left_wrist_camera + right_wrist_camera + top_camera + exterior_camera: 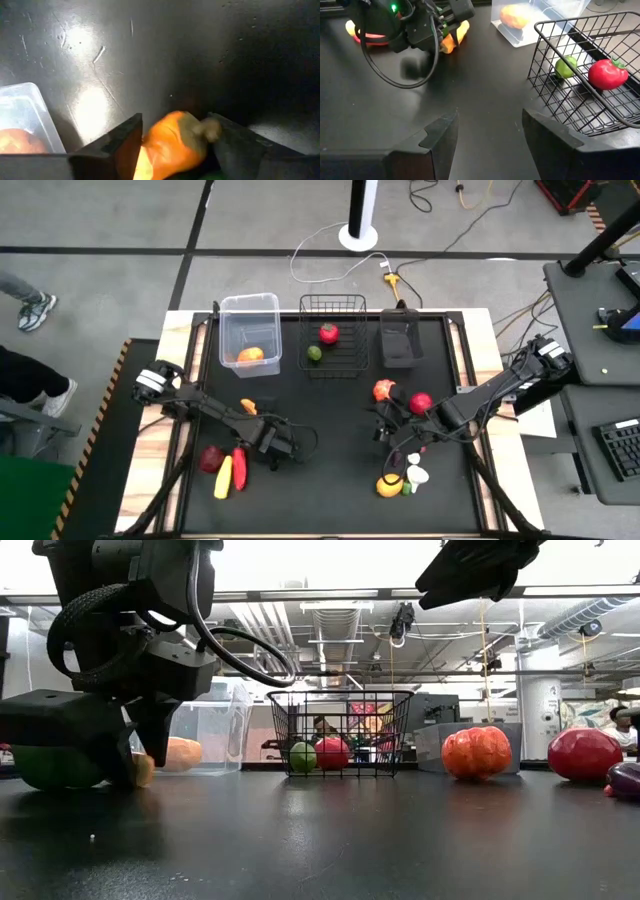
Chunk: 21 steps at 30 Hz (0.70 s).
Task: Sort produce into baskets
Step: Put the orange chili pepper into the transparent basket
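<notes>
Left gripper (172, 150) is seen clenched on an orange pepper (167, 145) at mid-table, the clear tub (249, 328) lying just beyond it, while the right gripper (487, 135), spread and empty, waits nearer the wire basket (333, 335)

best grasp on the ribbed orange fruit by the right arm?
Ribbed orange fruit: pinch across its middle, straight down. Squat, round, apart from the red fruit, so fingers fit either side. Right end effector is open; left end effector is shut on an orange vegetable.
</notes>
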{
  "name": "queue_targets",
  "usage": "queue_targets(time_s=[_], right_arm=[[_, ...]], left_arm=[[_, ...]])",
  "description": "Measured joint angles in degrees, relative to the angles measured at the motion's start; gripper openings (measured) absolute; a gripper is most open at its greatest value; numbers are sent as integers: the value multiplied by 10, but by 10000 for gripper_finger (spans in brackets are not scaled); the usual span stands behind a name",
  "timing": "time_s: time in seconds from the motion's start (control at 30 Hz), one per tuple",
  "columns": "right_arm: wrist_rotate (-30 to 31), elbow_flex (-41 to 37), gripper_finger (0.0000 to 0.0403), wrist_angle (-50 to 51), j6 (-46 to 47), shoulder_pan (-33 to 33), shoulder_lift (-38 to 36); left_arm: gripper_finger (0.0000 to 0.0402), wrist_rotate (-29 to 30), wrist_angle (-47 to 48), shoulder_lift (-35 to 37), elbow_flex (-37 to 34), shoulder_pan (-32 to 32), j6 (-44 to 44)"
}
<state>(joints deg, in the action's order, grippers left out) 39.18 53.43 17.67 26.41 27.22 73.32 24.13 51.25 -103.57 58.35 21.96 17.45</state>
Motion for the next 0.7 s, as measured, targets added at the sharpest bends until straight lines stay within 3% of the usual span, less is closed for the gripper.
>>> queue_targets(time_s=[0.3, 0.7], right_arm=[[0, 0, 210, 0, 0, 0, 0], [0, 0, 210, -1, 0, 0, 0]], left_arm=[[101, 4, -3, -1, 5, -1, -1], [91, 39, -45, 68, 38, 9, -3]])
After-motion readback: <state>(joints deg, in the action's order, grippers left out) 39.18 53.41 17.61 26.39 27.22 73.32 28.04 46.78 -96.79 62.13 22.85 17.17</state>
